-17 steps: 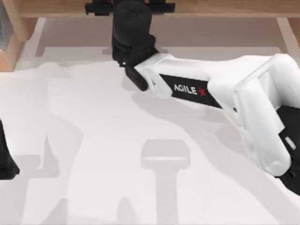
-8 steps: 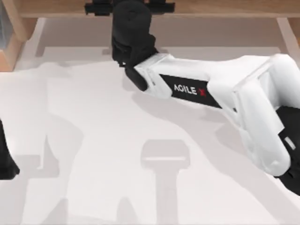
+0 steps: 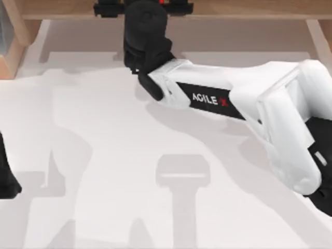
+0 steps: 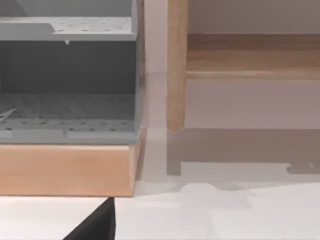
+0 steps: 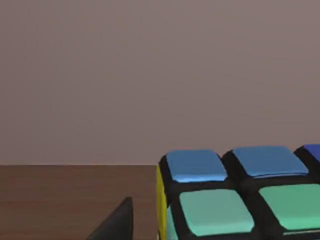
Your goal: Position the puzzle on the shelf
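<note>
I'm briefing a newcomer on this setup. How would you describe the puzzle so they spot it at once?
Start at the shelf, the wooden board along the top view's far edge. My right arm reaches to its middle, and the puzzle sits at the right gripper. It is a black-gridded cube with blue, green and yellow stickers.

The shelf (image 3: pixel 249 9) looks matt grained wood; the puzzle (image 5: pixel 235 200) perhaps smooth plastic, stickers faintly glossy.

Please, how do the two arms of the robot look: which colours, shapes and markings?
The right arm has rounded white shells, a black band lettered AGILE with a red X, and a black wrist and right gripper. The left arm appears as a black piece at the table's left edge.
</note>
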Available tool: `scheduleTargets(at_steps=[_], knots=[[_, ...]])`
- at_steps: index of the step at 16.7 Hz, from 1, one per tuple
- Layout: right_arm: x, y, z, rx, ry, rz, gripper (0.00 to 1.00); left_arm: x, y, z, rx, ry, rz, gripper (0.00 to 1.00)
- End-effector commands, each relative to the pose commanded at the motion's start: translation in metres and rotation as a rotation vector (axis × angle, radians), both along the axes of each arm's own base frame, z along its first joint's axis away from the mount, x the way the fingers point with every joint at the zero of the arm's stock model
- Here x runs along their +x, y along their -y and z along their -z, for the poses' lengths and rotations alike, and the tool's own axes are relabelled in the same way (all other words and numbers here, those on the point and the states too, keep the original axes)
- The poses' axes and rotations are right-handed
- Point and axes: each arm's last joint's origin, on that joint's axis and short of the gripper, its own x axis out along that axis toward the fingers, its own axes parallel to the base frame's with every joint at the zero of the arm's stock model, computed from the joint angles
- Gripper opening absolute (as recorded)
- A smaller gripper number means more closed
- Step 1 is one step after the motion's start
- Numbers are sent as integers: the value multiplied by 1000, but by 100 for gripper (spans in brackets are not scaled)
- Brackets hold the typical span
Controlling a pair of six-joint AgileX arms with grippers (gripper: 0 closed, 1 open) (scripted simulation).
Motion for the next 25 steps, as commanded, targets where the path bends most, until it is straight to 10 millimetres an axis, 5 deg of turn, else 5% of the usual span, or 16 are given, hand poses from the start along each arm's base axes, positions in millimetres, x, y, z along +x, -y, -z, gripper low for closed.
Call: scheduleTargets(at_steps=[9, 16, 20, 25], knots=[[-1, 0, -2, -2, 5, -6, 100, 0, 0, 0, 0, 0, 0, 100], [-42, 9, -58, -100, 187, -166, 100, 0, 0, 0, 0, 0, 0, 100], [-51, 68, -93, -256, 364, -181, 100, 0, 0, 0, 0, 0, 0, 100], [-40, 219, -106, -602, 507, 7, 100, 0, 0, 0, 0, 0, 0, 100]])
